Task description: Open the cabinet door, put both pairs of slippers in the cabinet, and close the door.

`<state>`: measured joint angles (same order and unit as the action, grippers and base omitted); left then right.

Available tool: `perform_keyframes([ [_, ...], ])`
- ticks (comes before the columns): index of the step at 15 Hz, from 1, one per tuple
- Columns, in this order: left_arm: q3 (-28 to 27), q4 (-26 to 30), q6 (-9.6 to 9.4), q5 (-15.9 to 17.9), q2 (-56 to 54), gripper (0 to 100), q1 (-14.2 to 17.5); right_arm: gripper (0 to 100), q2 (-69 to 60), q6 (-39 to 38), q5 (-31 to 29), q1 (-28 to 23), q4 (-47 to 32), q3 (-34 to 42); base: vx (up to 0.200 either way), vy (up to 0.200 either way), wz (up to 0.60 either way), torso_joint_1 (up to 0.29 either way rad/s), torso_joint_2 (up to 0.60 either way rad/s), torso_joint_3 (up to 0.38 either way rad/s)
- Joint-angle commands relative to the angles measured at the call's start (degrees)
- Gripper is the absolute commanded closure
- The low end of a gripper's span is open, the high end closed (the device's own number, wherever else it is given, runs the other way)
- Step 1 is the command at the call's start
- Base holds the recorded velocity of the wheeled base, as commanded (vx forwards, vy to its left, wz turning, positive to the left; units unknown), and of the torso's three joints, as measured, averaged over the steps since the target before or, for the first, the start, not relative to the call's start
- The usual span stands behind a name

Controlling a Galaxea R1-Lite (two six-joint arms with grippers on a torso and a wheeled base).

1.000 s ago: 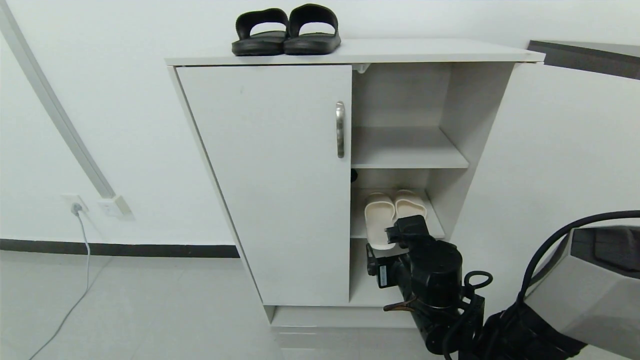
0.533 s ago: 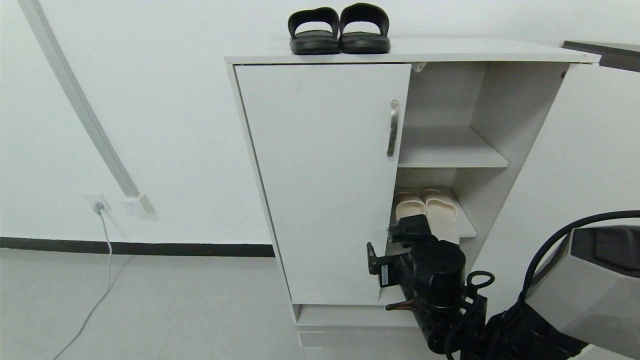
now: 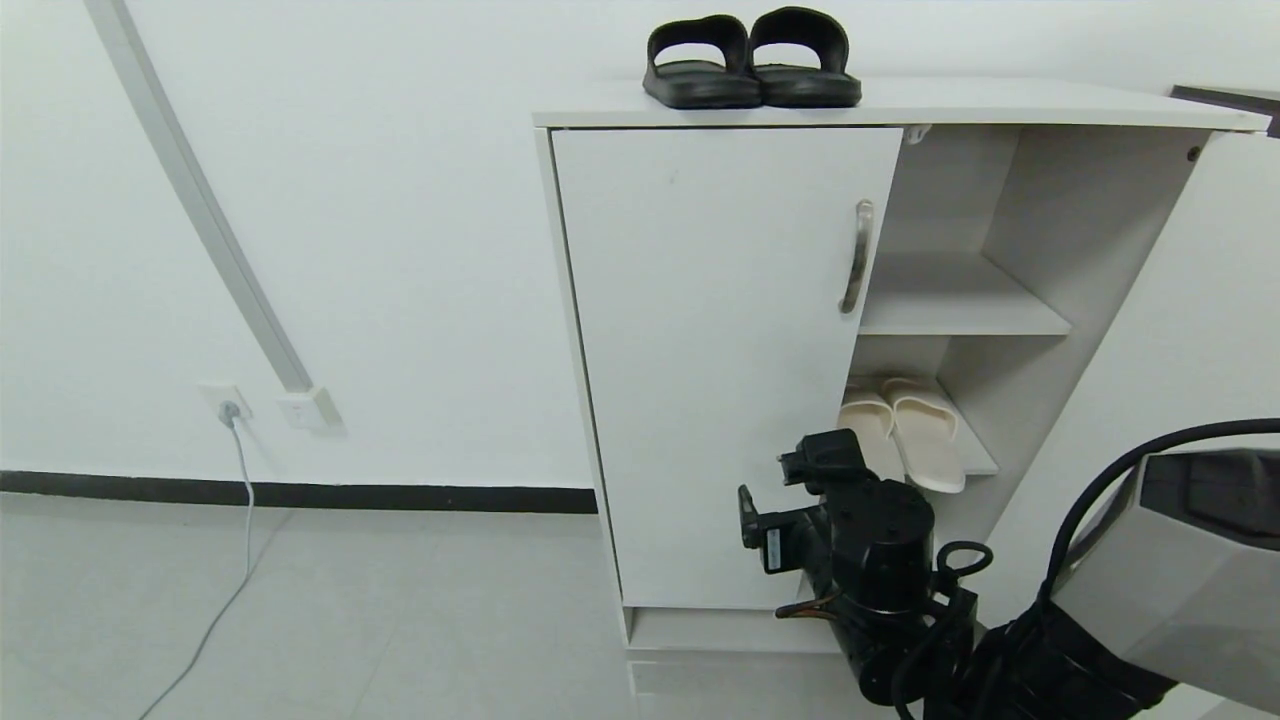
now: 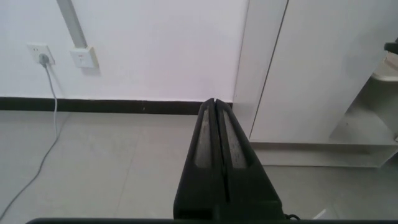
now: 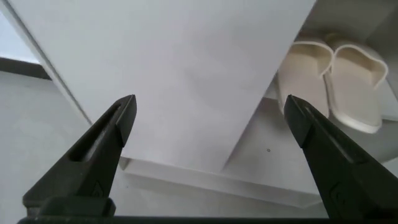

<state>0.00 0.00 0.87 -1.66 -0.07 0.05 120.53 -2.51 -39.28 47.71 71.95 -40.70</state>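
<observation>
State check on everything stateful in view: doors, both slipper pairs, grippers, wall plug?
left door: shut
right door: open, swung wide
white slippers: inside the cabinet, side by side on the second shelf down
black slippers: on top of the cabinet, not yet put in
left gripper: fingers shut, holding nothing
right gripper: fingers open, holding nothing
plug: in the wall socket

Cabinet (image 3: 1000, 101) panels read as smooth white board with a matt, laminate-like face. The 1 handle (image 3: 858, 256) on its door (image 3: 720, 350) looks like brushed metal with a soft gleam. The 2 black slippers (image 3: 752, 62) are matt and rubbery. The 2 cream slippers (image 3: 905, 430) are smooth, dull and foam-like. The right gripper (image 5: 210, 107) is dark matt plastic. The floor (image 3: 350, 620) is pale, smooth and faintly glossy.
</observation>
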Motion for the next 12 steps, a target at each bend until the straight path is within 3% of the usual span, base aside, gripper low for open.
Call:
perform_keyframes([
  [1,0.0,0.0,0.01,-0.01,0.07,100,0.04,0,-0.12,-0.04,0.25,-0.08,0.12,0.1,0.0,0.0,0.0,0.0,0.0,0.0],
  [5,0.0,0.0,-0.07,-0.1,0.07,100,0.04,0,-0.56,0.58,4.39,-0.6,3.37,2.38,0.0,0.0,0.0,0.0,0.0,0.0],
  [12,0.0,0.09,-0.07,-0.1,0.07,100,0.04,0,-0.29,2.77,4.56,-1.48,3.46,2.91,0.0,0.0,0.0,0.0,0.0,0.0],
])
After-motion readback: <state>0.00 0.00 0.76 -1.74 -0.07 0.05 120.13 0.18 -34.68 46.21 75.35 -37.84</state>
